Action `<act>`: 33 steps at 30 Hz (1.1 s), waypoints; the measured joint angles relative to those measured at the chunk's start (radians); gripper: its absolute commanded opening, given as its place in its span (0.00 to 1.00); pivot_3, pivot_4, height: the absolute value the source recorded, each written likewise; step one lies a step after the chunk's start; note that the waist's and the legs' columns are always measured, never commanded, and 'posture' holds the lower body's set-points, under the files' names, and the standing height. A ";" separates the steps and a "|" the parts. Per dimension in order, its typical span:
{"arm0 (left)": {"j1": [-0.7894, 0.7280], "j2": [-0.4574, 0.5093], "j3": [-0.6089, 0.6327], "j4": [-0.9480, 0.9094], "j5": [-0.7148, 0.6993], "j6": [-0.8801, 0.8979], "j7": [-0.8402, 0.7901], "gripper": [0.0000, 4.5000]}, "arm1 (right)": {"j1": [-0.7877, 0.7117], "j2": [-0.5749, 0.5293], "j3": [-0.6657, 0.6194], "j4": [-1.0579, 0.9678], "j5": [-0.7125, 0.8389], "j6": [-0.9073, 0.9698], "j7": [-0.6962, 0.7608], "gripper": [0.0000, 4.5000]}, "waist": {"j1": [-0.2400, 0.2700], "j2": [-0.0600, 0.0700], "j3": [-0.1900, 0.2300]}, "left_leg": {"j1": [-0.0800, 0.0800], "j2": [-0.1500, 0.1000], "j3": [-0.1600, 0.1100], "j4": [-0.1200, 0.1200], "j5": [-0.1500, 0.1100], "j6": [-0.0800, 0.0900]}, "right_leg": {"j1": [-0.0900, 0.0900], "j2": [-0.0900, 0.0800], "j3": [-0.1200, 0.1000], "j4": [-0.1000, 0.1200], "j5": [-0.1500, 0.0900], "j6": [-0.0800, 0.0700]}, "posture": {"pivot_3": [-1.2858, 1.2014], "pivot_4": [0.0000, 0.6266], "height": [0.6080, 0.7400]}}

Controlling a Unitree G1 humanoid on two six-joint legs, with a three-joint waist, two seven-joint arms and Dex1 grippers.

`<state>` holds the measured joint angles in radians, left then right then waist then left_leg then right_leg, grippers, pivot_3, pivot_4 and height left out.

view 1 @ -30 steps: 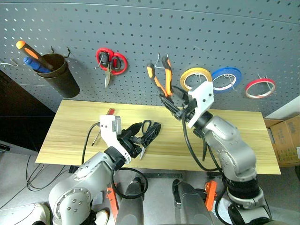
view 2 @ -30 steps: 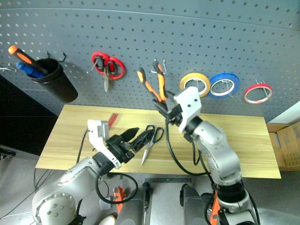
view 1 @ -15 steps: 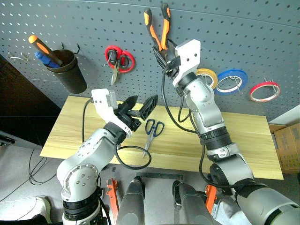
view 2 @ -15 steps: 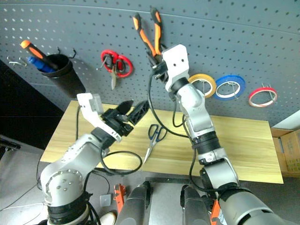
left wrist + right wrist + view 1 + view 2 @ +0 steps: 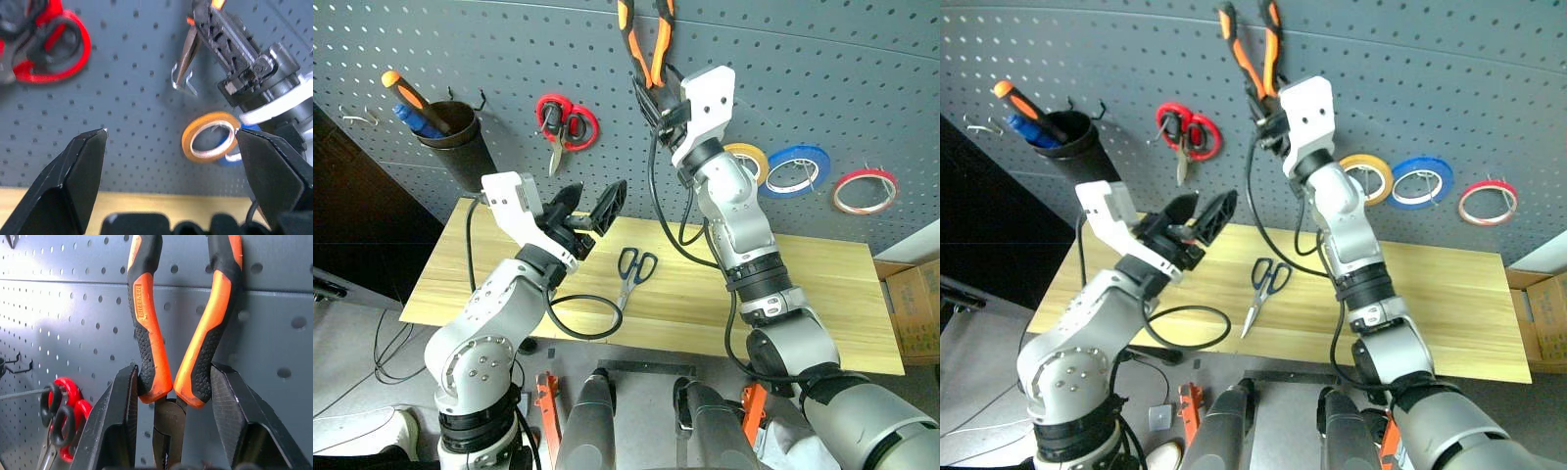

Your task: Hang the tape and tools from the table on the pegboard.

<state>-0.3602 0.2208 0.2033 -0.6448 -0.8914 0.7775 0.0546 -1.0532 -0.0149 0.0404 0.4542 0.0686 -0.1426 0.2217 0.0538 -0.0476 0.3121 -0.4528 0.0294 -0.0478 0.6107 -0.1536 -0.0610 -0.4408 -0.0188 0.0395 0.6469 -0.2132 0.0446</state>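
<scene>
Scissors (image 5: 632, 271) with dark handles lie nearest, flat on the table (image 5: 822, 294), blades pointing toward the front edge, untouched and not yet hung. High above the table's left half hovers the left gripper (image 5: 590, 207); its black fingers stand wide apart and hold nothing, probably kept ready for the scissors below it.

Farther back, the right gripper (image 5: 651, 100) is raised to the pegboard (image 5: 822, 69). Its fingers are clamped on the pliers (image 5: 644, 39) at the pivot end, so the orange-and-black handles rise free above the grip. This orientation leaves the gap between the handles clear, as would be needed to pass them over a hook. A bare hook (image 5: 182, 84) sits on the board near the plier jaws; whether the tool touches it cannot be told.

On the board itself, the tape (image 5: 865, 190), a red roll, hangs at the far right, beside a blue roll (image 5: 793, 164) and a yellow roll (image 5: 751, 160).
</scene>
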 measured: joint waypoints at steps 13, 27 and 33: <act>0.001 0.005 -0.022 0.028 0.018 -0.008 -0.005 1.00 | -0.033 -0.022 -0.017 0.086 -0.057 -0.136 -0.067 0.38 | 0.000 0.000 0.000 | 0.000 0.000 0.000 0.000 0.000 0.000 | 0.000 0.000 0.000 0.001 0.000 0.000 | 0.60 0.40 1.00; 0.009 0.021 -0.020 0.027 -0.010 0.002 0.003 1.00 | 0.074 0.008 -0.017 0.291 -0.107 -0.249 -0.125 0.38 | 0.003 0.000 0.000 | 0.002 0.000 -0.002 0.000 0.005 -0.001 | 0.003 0.000 -0.001 0.001 0.002 -0.002 | 0.61 0.41 1.00; 0.009 0.028 -0.019 0.027 -0.011 0.003 0.003 1.00 | 0.100 -0.009 -0.007 0.277 -0.129 -0.220 -0.132 0.64 | 0.008 0.000 -0.005 | 0.003 -0.001 -0.003 0.000 0.005 -0.001 | 0.005 0.000 -0.002 0.000 0.001 -0.005 | 0.60 0.42 1.00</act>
<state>-0.3507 0.2484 0.1840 -0.6182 -0.9027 0.7800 0.0578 -0.9529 -0.0244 0.0339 0.7311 -0.0603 -0.3631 0.0901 0.0622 -0.0473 0.3067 -0.4494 0.0289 -0.0505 0.6107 -0.1483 -0.0615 -0.4353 -0.0187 0.0377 0.6466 -0.2121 0.0397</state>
